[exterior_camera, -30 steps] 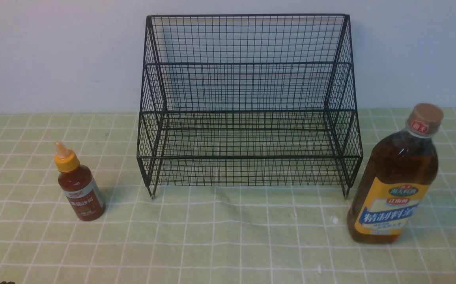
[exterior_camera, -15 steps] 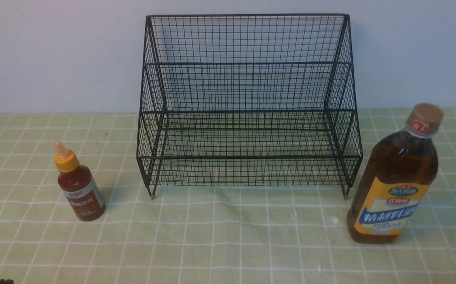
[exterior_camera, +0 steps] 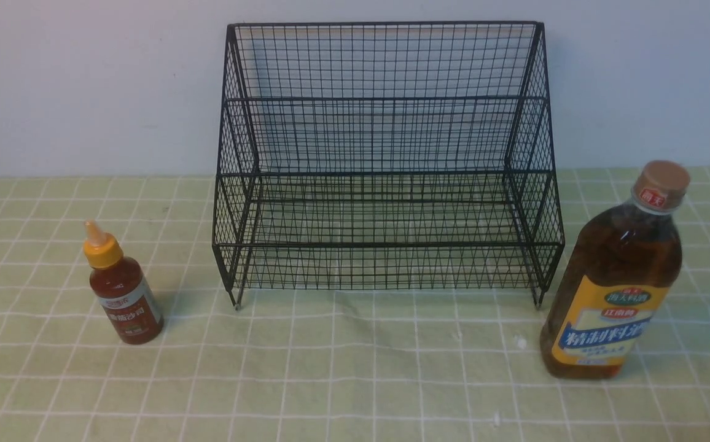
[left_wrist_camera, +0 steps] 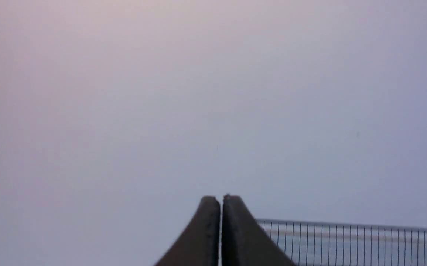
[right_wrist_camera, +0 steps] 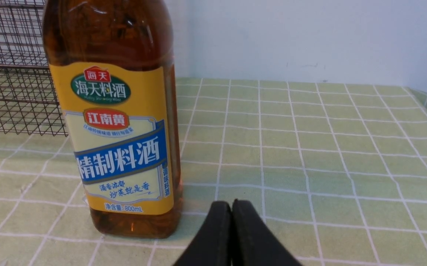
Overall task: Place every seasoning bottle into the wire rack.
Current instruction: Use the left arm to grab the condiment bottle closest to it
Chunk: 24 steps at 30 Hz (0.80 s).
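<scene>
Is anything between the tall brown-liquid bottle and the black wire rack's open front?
Nothing visible: the tall brown-liquid bottle stands right of the black wire-mesh rack, only green checked tablecloth between them.

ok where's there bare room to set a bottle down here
Both tiers of the wire rack are empty. The tablecloth is bare in front of the rack, between the small red-sauce bottle and the tall brown bottle. Tightest gap: brown bottle to the rack's right corner.

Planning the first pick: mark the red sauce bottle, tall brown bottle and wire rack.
red sauce bottle (exterior_camera: 129, 314), front view, on its label.
tall brown bottle (exterior_camera: 628, 252), front view, brown body above the label.
wire rack (exterior_camera: 386, 245), front view, lower tier's front rail.
</scene>
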{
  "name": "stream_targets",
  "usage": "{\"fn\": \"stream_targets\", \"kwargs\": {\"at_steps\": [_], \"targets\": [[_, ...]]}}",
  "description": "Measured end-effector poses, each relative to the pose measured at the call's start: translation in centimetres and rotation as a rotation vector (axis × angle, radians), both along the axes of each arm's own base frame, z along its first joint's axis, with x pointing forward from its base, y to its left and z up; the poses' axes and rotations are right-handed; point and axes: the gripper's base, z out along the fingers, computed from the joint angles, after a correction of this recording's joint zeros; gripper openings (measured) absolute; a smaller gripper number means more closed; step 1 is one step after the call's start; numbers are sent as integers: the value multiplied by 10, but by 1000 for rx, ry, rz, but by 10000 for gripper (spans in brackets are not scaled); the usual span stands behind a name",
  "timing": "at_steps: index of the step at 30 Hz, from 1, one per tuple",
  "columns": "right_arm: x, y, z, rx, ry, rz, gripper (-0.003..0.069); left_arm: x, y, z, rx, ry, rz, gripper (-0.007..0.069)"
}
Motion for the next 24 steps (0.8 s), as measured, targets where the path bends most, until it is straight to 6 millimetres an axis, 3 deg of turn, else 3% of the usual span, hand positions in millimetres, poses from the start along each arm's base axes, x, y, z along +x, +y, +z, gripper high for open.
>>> {"fn": "stream_targets", "kwargs": {"at_steps": [4, 6, 10, 16, 17, 23, 24], "targets": [[0, 0, 0, 0, 0, 0, -15, -2, 3, 6, -69, -45, -5, -6], [0, 0, 0, 0, 0, 0, -15, -1, 4, 19, -87, -44, -6, -6], [0, 0, 0, 0, 0, 0, -15, 12, 1, 34, -81, 50, -15, -6], [0, 0, 0, 0, 0, 0, -15, 67, -8, 44, -41, 455, -33, 43], [0, 0, 0, 0, 0, 0, -15, 69, -8, 43, -40, 473, -33, 47], [0, 0, 0, 0, 0, 0, -15, 129, -18, 48, 0, 876, -57, 198], [0, 0, 0, 0, 0, 0, -15, 129, -18, 47, 2, 891, -58, 202]]}}
